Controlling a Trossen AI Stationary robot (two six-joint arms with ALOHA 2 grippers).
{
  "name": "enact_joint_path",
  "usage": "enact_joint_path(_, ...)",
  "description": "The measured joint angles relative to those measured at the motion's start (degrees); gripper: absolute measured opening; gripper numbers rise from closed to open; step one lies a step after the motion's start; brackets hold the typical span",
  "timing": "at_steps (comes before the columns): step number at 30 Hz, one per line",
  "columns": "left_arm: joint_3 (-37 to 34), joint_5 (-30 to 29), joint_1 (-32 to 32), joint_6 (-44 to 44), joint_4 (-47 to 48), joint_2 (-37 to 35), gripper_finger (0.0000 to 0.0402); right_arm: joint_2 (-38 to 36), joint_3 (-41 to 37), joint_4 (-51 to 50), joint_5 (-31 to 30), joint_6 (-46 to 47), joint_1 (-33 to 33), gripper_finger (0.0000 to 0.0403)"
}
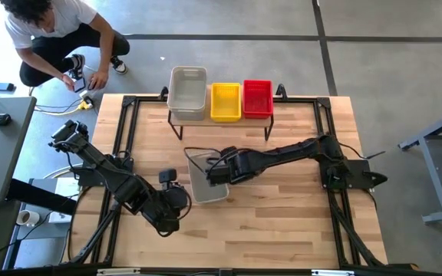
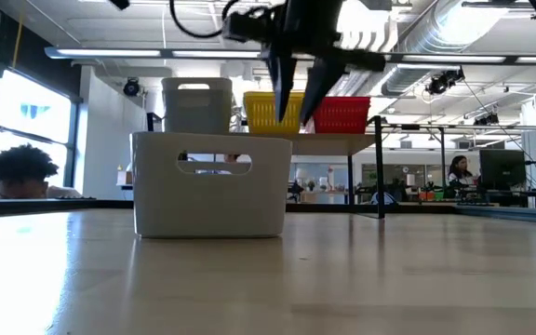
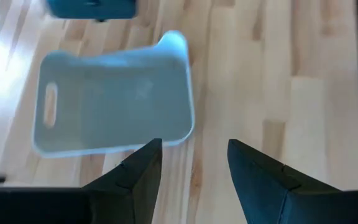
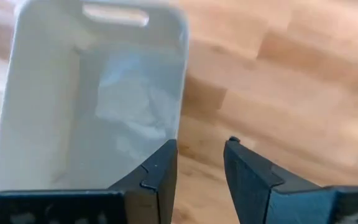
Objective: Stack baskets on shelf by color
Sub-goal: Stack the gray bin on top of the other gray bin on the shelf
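While right gripper (image 1: 215, 175) fingers spread above grey basket (image 1: 206, 178) rim, left gripper (image 1: 176, 201) fingers spread nearby; bare table (image 1: 282, 222) around

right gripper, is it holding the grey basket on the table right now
No, the right gripper has its fingers apart above the table, just beside the rim of the grey basket, gripping nothing.

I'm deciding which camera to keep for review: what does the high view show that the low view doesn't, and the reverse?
Only the high view shows the left gripper, open beside the grey basket on the table. Only the low view shows that basket's handle slot and the gap under the right gripper. Both show the shelf with grey, yellow and red baskets.
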State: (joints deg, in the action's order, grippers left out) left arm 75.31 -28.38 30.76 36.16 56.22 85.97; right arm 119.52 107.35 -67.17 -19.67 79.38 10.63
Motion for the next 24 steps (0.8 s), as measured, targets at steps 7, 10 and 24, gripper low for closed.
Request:
enact_joint_path(7,0.0,-0.7,-0.4,-4.9,-6.1,0.0,0.0172,0.0,11.1,-20.2,-9.6,-1.5,-1.2,0.0117)
enact_joint_path(10,0.0,-0.6,-0.5,-6.4,-8.1,0.0,0.0172,-0.5,14.6,-22.7,-13.6,-4.3,-2.3,0.0117)
enact_joint_path(24,0.0,0.1,-5.0,-13.1,-12.4,3.8,0.0172,-4.3,26.6,-19.8,-21.8,-21.3,-5.6,0.0117)
